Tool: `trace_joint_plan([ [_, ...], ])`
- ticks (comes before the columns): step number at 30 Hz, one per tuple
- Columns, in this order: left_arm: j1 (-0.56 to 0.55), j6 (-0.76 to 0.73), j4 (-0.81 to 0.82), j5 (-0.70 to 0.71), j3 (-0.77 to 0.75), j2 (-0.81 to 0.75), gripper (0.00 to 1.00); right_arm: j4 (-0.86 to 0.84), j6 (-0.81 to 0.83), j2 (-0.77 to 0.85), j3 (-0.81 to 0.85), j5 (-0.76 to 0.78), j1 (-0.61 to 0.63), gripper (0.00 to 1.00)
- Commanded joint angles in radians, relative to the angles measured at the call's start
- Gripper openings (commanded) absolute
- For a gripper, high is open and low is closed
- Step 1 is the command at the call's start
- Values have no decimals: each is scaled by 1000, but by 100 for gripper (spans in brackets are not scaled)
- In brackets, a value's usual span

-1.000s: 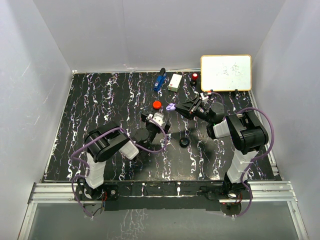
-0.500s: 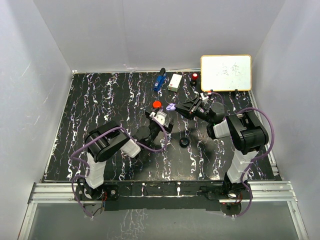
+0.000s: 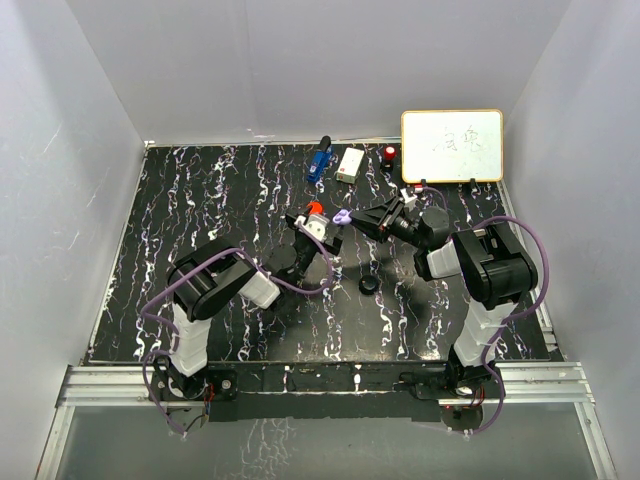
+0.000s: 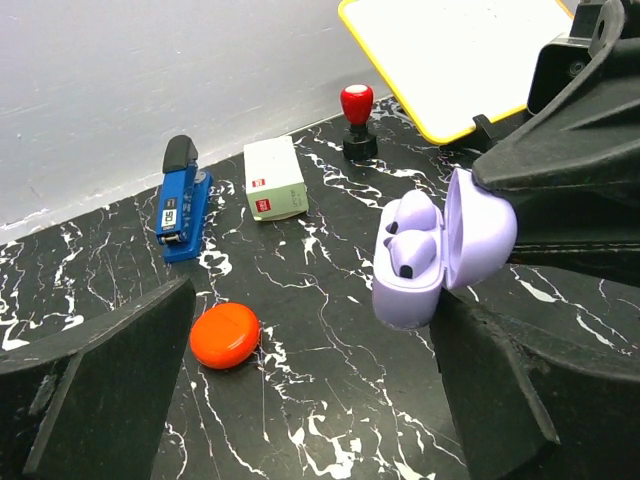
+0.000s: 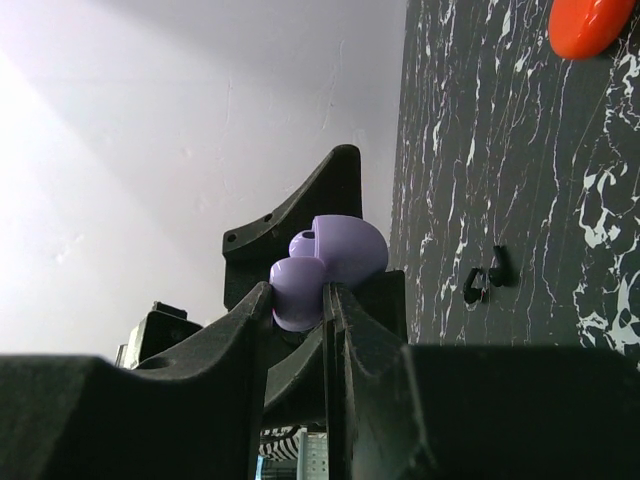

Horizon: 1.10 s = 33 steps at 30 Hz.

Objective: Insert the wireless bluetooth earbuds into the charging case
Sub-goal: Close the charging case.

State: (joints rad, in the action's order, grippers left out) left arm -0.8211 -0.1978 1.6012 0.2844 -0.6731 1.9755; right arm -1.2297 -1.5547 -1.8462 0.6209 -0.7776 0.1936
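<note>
Lavender is the colour of the little charging case (image 4: 405, 290). It is up in the air over the black table (image 3: 200, 200), near the middle. The right gripper (image 3: 352, 216) pinches it tight at the lid end. The lid (image 4: 482, 240) is swung open to the side where the right gripper's fingers (image 4: 570, 190) are.

In the left wrist view the case stands taller than it is wide. Its open side looks up and a bit toward the camera. Two lavender earbuds (image 4: 414, 216) sit inside, one above the other. Their round heads poke out and their stems go down into the case.

The left gripper (image 4: 300, 400) has its two fingers spread wide apart and holds nothing. It is just beside the case, which hangs in front of the gap between those fingers.

An orange round case (image 4: 225, 335) lies shut on the table, under and near the left gripper. Farther back are a blue stapler (image 4: 180, 200), a white box (image 4: 275, 178), a red stamp (image 4: 357, 120) and a whiteboard (image 4: 450, 50). A small black round thing (image 3: 368, 285) lies on the table nearer the arms.
</note>
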Motion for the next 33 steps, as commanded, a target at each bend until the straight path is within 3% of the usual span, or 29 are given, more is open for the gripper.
trace_joint_plan([
  [1,15,-3,185,-26,-35,10,99,-56,13,36,-13,-5,-6,0],
  [33,74,-57,184,-24,-50,3,99,-62,20,14,-23,-6,-7,0],
])
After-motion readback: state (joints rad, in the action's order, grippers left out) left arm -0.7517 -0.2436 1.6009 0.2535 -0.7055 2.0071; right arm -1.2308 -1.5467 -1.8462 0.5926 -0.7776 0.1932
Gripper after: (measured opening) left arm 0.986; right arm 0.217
